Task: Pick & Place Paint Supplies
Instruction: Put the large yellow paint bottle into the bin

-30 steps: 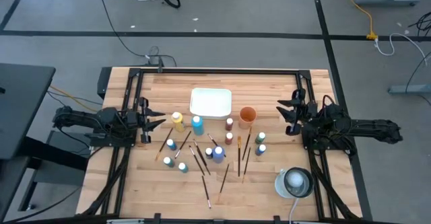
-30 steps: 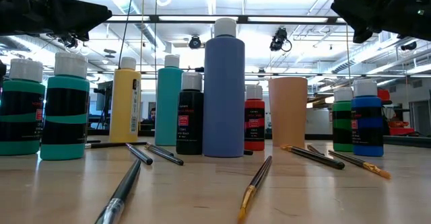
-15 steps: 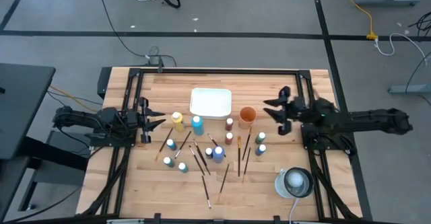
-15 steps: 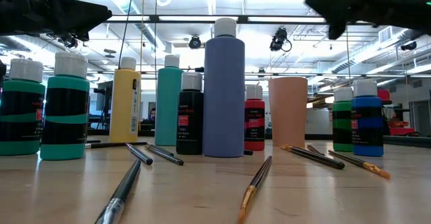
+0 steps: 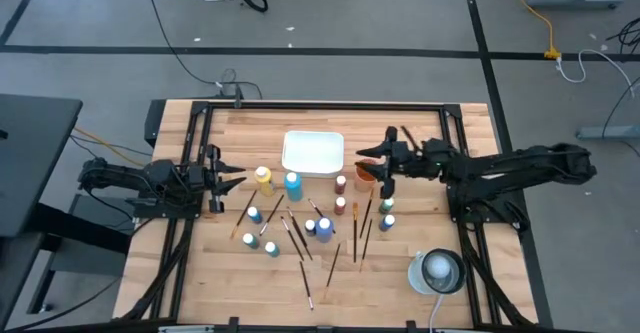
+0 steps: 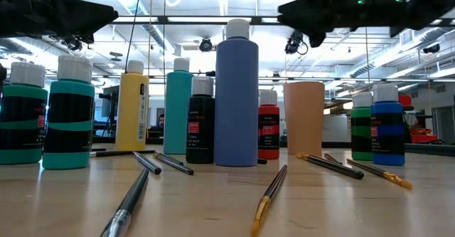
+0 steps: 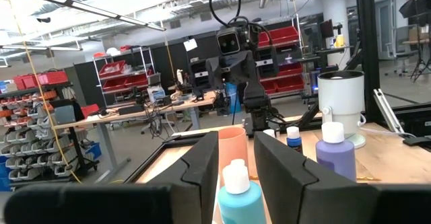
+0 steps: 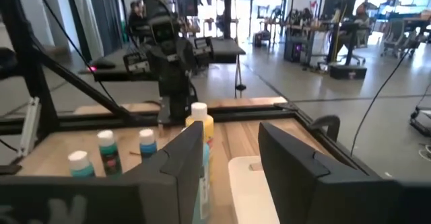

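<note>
Overhead, the right gripper (image 5: 372,167) hangs above the orange cup (image 5: 366,176), fingers parted and empty, seemingly lining up; the left gripper (image 5: 232,177), also parted, waits at nine o'clock.

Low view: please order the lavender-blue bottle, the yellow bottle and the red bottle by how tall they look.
1. lavender-blue bottle, tallest.
2. yellow bottle.
3. red bottle, shortest.
The lavender-blue bottle stands nearer the camera, which exaggerates its height.
</note>
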`<state>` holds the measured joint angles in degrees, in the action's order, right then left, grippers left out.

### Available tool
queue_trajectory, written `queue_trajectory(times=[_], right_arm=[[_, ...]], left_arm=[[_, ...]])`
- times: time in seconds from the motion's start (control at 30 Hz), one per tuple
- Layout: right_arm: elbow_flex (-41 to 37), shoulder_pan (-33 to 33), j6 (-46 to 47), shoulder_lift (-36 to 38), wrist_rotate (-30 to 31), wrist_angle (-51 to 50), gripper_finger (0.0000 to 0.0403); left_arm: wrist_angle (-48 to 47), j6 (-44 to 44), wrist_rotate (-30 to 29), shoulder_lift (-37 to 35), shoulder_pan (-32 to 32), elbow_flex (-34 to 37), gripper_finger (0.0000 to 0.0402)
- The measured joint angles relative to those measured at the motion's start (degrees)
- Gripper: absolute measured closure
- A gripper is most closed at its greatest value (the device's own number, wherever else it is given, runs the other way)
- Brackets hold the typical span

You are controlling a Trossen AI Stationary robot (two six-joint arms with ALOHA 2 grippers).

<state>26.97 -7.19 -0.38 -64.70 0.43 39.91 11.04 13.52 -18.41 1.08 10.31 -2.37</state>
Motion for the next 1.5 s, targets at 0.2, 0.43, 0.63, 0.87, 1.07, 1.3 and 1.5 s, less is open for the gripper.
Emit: queue_trajectory(times=[0.2, 0.43, 0.63, 0.87, 1.07, 1.3, 1.5], right_arm=[[5.1, -0.3, -0.2, -6.0, -1.0, -1.3, 0.0254], [8.9, -0.8, -0.3, -11.0, -4.5, -1.5, 0.0254], [9.8, -1.4, -0.9, -12.4, -4.5, -1.4, 0.0254], [9.8, -1.8, -1.6, -12.4, -4.4, -1.4, 0.0254], [9.8, -1.8, -1.6, -12.4, -4.4, -1.4, 0.0254], [9.8, -1.8, -1.6, -12.4, -4.4, -1.4, 0.0254], [9.8, -1.8, -1.6, -12.4, -4.3, -1.4, 0.0254]], left_arm=[[0.0, 0.0, 0.0, 0.0, 0.0, 0.0, 0.0297], [0.0, 0.0, 0.0, 0.0, 0.0, 0.0, 0.0297], [0.0, 0.0, 0.0, 0.0, 0.0, 0.0, 0.0297], [0.0, 0.0, 0.0, 0.0, 0.0, 0.0, 0.0297], [0.0, 0.0, 0.0, 0.0, 0.0, 0.0, 0.0297], [0.0, 0.0, 0.0, 0.0, 0.0, 0.0, 0.0297], [0.0, 0.0, 0.0, 0.0, 0.0, 0.0, 0.0297]])
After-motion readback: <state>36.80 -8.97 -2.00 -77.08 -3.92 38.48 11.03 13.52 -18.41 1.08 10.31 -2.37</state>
